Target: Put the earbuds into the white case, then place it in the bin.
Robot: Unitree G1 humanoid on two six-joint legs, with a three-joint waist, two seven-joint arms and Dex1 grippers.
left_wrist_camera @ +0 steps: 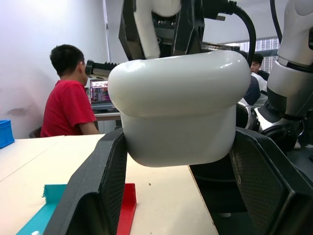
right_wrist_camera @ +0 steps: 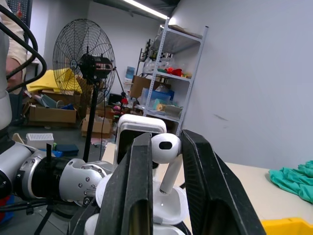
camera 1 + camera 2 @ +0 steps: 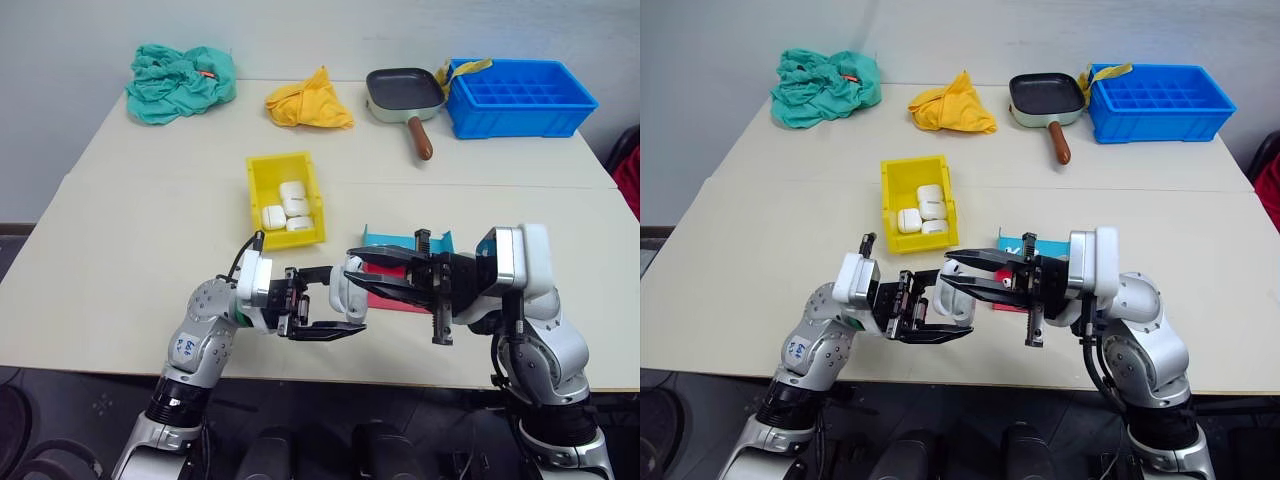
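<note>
One tiny shiny white earbud (image 2: pixel 165 148) is pinched in the right gripper (image 2: pixel 166 161), its stem pointing down into the open small rounded white case (image 1: pixel 181 105) squeezed tight in the left gripper (image 3: pixel 335 300).

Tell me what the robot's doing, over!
Left gripper shut on white case. Right gripper shut on earbud, just above the case. Yellow bin already holds four cases. Nothing in the way.
</note>
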